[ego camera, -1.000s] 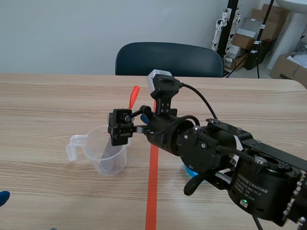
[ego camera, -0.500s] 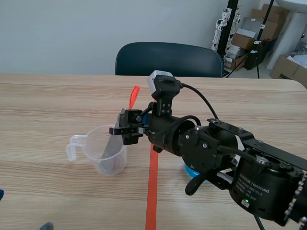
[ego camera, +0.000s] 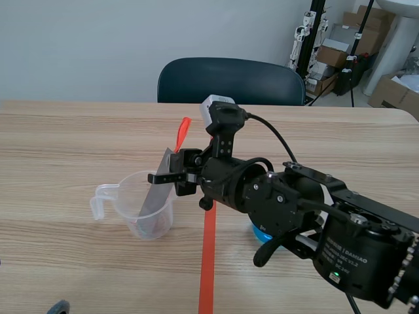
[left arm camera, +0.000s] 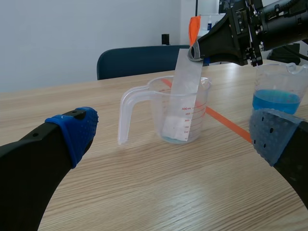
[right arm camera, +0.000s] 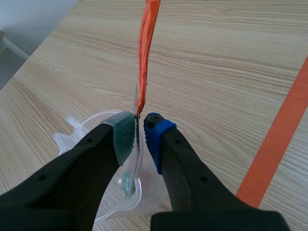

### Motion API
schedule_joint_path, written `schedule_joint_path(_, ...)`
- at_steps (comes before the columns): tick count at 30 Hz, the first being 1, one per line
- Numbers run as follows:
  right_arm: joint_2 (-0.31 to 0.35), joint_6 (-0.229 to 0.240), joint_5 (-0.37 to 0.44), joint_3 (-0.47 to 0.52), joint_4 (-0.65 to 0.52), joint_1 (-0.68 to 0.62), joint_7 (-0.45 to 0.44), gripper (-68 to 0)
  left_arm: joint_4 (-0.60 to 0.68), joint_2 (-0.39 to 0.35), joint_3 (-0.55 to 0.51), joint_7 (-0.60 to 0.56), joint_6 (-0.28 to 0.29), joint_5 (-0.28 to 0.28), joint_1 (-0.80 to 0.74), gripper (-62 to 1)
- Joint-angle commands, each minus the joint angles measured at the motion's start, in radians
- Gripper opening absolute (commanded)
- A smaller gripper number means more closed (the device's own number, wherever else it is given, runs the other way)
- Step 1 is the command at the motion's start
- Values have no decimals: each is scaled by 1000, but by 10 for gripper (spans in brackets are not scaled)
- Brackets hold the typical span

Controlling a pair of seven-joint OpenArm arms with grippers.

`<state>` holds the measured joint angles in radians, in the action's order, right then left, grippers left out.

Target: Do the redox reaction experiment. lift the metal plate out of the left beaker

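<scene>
Light wood-grain desk point(ego camera: 78, 131), long straight far edge, dark blue chair point(ego camera: 229, 78) pushed up behind it, cartons stacked in the back right corner. Orange tape line point(ego camera: 208, 261) ran away from the robot near the desk's middle.

Right arm point(ego camera: 314, 209), bulky black castings and cabling, filled the near right and reached past the tape line. Its claw point(right arm camera: 139, 127) was closing on the metal plate point(left arm camera: 185, 86). Grey-green pad point(right arm camera: 124, 132) and blue pad point(right arm camera: 156, 130) stood either side of the thin sheet near its upper end, with a gap still at the blue pad.

Left claw point(left arm camera: 175, 134) sat low over the desk, spread wide, nothing in it, aimed at the left beaker point(ego camera: 147, 212) with a broad strip of wood between them.

Beaker: clear plastic jug, side handle, pour lip, red printed scale. It stood upright just left of the tape line and well in from the desk's edges.

Plate: flat narrow grey strip, tilted, lower end inside the beaker near the bottom, upper part above the rim.

Orange strip point(right arm camera: 147, 43) stuck up from the plate's top end.

Left wrist view alone showed a second clear beaker point(left arm camera: 278, 96) with blue liquid beyond the tape line; the scene view had it mostly hidden under the right arm. The right wrist view showed the pads closest.
</scene>
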<state>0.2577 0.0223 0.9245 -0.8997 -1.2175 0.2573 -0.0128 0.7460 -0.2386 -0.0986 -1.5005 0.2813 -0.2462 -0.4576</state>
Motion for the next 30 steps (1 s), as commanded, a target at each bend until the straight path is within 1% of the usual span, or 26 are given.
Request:
schedule_joint_path(1,-3,11,3,3,-17,28,-6,-640,7,-9,-3,-18,-1,3,-13,14)
schedule_joint_path(4,-3,52,2,3,-17,28,3,-656,7,-9,-3,-18,-1,3,-13,14)
schedule_joint_path(5,-3,57,2,3,-17,28,6,-656,7,-9,-3,-18,-1,3,-13,14)
schedule_joint_path(8,-3,57,-4,3,-18,28,7,-671,7,-9,-3,-18,-1,3,-13,14)
schedule_joint_path(11,-2,57,-8,3,-21,28,7,-671,7,-9,-3,-18,-1,3,-13,14)
schedule_joint_path(12,-3,60,-22,3,-24,28,7,-671,7,-9,-3,-18,-1,3,-13,14)
schedule_joint_path(15,0,98,-62,3,-40,28,7,-671,7,-9,-3,-18,-1,3,-13,14)
schedule_joint_path(19,5,99,-99,3,-76,28,13,-671,7,-9,-3,-18,-1,3,-13,14)
schedule_joint_path(27,6,106,-220,3,-147,28,60,-671,7,-9,-3,-18,-1,3,-13,14)
schedule_joint_path(30,6,106,-252,3,-168,28,75,-671,7,-9,-3,-18,-1,3,-13,14)
